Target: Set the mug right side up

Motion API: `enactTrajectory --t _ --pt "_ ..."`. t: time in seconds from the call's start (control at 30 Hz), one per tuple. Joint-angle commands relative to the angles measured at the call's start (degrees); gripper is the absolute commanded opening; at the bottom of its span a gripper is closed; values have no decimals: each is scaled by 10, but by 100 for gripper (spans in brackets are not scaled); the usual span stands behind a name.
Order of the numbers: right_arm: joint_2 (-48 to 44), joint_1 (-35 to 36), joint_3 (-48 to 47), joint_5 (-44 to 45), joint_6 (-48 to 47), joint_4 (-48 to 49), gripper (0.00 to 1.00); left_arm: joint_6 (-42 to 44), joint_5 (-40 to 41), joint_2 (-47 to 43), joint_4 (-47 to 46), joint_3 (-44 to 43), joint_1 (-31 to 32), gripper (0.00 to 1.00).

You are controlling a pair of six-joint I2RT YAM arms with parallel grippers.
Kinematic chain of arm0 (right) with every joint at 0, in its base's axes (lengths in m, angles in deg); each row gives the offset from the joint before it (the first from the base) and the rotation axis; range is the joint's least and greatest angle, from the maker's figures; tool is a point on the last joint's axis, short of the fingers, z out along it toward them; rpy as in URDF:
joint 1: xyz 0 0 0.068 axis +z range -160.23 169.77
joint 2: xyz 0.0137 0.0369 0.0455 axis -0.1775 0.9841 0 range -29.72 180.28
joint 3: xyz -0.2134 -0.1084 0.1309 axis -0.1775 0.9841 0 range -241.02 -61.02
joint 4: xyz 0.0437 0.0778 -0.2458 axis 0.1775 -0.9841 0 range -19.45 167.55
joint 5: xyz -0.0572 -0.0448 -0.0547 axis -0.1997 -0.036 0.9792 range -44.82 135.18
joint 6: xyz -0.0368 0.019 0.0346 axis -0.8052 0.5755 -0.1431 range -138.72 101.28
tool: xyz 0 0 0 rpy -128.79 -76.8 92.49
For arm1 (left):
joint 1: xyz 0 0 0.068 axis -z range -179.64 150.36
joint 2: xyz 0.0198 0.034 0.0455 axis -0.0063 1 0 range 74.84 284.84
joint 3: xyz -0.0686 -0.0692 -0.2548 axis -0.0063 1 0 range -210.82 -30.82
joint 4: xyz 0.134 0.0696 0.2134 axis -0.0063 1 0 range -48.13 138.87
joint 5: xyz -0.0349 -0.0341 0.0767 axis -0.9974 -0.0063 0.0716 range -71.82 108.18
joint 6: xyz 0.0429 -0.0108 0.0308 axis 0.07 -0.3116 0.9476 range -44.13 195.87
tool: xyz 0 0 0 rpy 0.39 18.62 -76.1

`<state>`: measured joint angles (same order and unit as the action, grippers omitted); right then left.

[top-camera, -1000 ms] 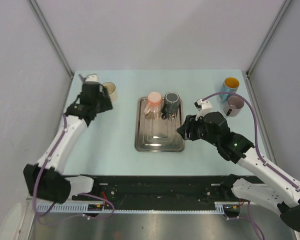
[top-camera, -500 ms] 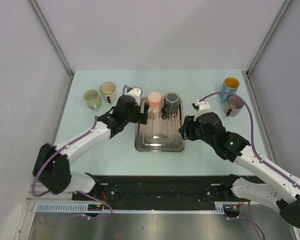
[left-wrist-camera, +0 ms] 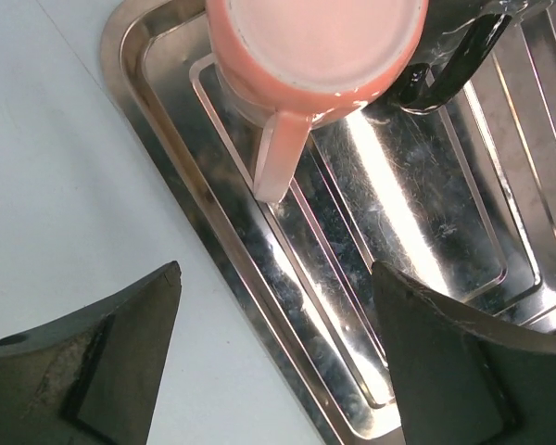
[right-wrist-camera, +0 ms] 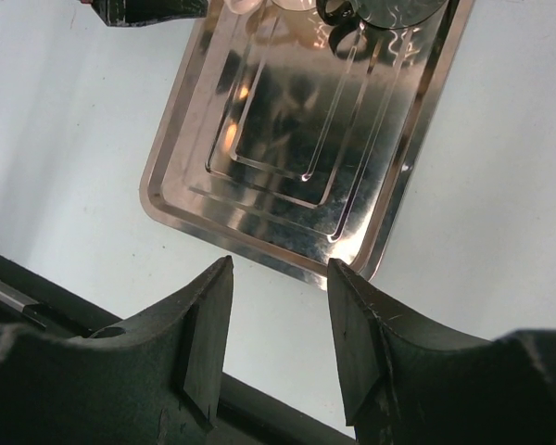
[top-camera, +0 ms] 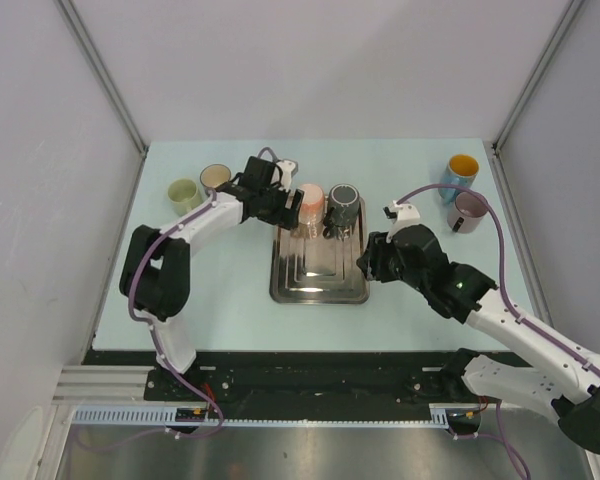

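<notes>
Pink mug (top-camera: 309, 203): stands upside down, flat base up, in the far left corner of the metal tray (top-camera: 315, 290). Its long axis is upright.

Read from the left. A green mug (top-camera: 184, 195) and a cream mug (top-camera: 216, 178) stand mouth up on the table, well apart from the tray. The left claw (top-camera: 285, 200) hangs just beside the pink mug, on its left. In the left wrist view the claw (left-wrist-camera: 276, 273) has its jaws spread wide with nothing between them. The mug (left-wrist-camera: 320, 46) lies straight ahead, and its handle (left-wrist-camera: 280, 153) points back toward the gap, not yet inside it. A dark mug (top-camera: 342, 205), apparently also base up, stands just beside the pink one on its right.

The right claw (top-camera: 365, 262) hovers over the near right edge of the tray. In its wrist view the jaws (right-wrist-camera: 280, 269) stand partly apart and hold nothing. At far right stand a blue mug (top-camera: 461, 172) and a purple mug (top-camera: 467, 212), both mouth up.

The left arm is much the nearer to the pink mug. The coming grasp likely depends on the jaws advancing along the line of the handle.
</notes>
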<state>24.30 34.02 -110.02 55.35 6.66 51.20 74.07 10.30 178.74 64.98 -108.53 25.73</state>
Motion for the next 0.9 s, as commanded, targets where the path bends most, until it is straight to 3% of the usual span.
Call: enactTrajectory --t 0.0,0.33,0.87 --pt "11 3 -25 2 -2 -5 50 59 -51 17 28 -53 0 86" --pt "6 5 -26 -13 5 -5 49 92 -37 97 72 -157 11 77" --pt "21 5 -25 -8 3 -11 49 112 -29 147 72 -191 13 68"
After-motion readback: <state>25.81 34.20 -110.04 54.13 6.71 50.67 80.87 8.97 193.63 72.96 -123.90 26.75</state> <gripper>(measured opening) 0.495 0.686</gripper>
